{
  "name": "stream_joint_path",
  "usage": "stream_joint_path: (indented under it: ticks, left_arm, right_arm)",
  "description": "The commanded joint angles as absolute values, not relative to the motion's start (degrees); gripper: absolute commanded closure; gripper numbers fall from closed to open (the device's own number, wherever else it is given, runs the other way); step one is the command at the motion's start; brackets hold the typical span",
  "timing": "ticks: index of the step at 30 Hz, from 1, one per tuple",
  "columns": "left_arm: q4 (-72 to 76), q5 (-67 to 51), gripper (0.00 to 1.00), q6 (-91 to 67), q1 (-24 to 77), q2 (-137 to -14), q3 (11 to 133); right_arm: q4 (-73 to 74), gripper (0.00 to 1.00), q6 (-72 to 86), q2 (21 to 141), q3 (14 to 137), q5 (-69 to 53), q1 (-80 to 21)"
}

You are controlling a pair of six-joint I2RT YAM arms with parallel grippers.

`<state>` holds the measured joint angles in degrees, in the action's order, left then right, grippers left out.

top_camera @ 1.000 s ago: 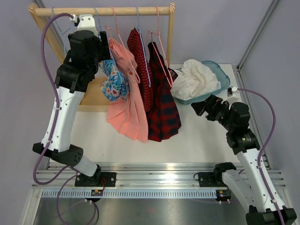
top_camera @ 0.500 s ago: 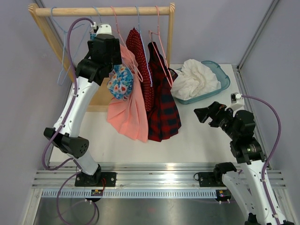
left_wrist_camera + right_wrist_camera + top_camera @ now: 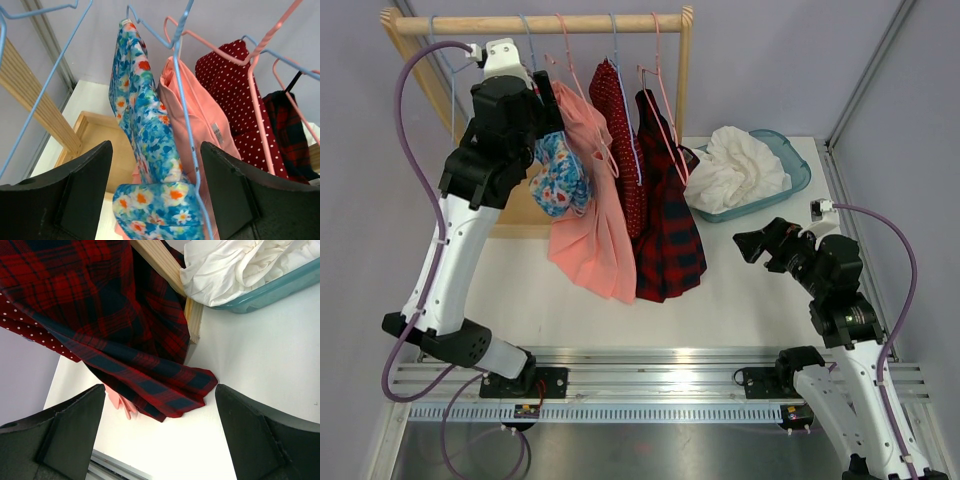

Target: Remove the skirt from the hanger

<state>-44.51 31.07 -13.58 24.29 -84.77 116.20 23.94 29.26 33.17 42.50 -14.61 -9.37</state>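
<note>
The blue floral skirt (image 3: 560,175) hangs bunched on a blue wire hanger (image 3: 182,100) at the left of the wooden rail (image 3: 540,22). In the left wrist view the skirt (image 3: 145,135) runs from the hanger down between my fingers. My left gripper (image 3: 542,135) is raised at the rail with its jaws wide apart either side of the skirt's lower fold (image 3: 156,200); it does not pinch the cloth. My right gripper (image 3: 748,243) is open and empty above the table, facing the hem of the plaid garment (image 3: 145,365).
A pink garment (image 3: 595,230), a red polka-dot one (image 3: 620,130) and a red plaid one (image 3: 665,220) hang right of the skirt. A teal basket (image 3: 798,170) with white cloth (image 3: 735,165) sits back right. An empty blue hanger (image 3: 35,95) hangs at left.
My left arm swung right along the rail with the skirt, then back left to about where it was. My right arm drew back slightly and then held still.
</note>
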Motion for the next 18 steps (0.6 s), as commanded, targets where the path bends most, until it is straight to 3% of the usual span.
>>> stream_joint_path:
  ticks: [1,9,10,11,13,15,16,18]
  left_arm:
    - [-41.1,30.3,0.25,-13.9,24.4,-86.7,116.7]
    - [-40.5,33.4,0.28,-12.3,24.4,-95.5,123.5]
    - [-41.3,33.8,0.33,-12.2,24.3,-97.7,124.5]
    - [-41.8,34.2,0.50,-12.3,24.3,-98.6,125.8]
    - [-42.1,35.2,0.68,-12.5,24.3,-100.1,127.6]
    - [-41.9,36.3,0.95,-12.6,24.3,-100.2,127.7]
    - [-41.8,36.6,1.00,-12.6,24.3,-99.9,127.6]
    - [-41.8,37.6,1.00,-12.3,24.3,-99.1,127.4]
  right_arm:
    - [23.2,0.01,28.4,32.8,42.5,-14.6,-9.8]
    - [23.9,0.01,28.0,31.9,42.5,-14.3,-9.7]
    - [24.1,0.01,28.0,31.9,42.5,-14.2,-9.7]
    - [24.1,0.00,28.1,31.9,42.5,-14.3,-9.7]
    - [24.2,0.01,28.0,31.8,42.5,-14.3,-9.7]
    - [24.3,0.01,28.1,31.9,42.5,-14.3,-9.7]
    - [24.3,0.01,28.0,31.9,42.6,-14.3,-9.7]
    - [24.2,0.01,28.1,32.0,42.6,-14.3,-9.7]
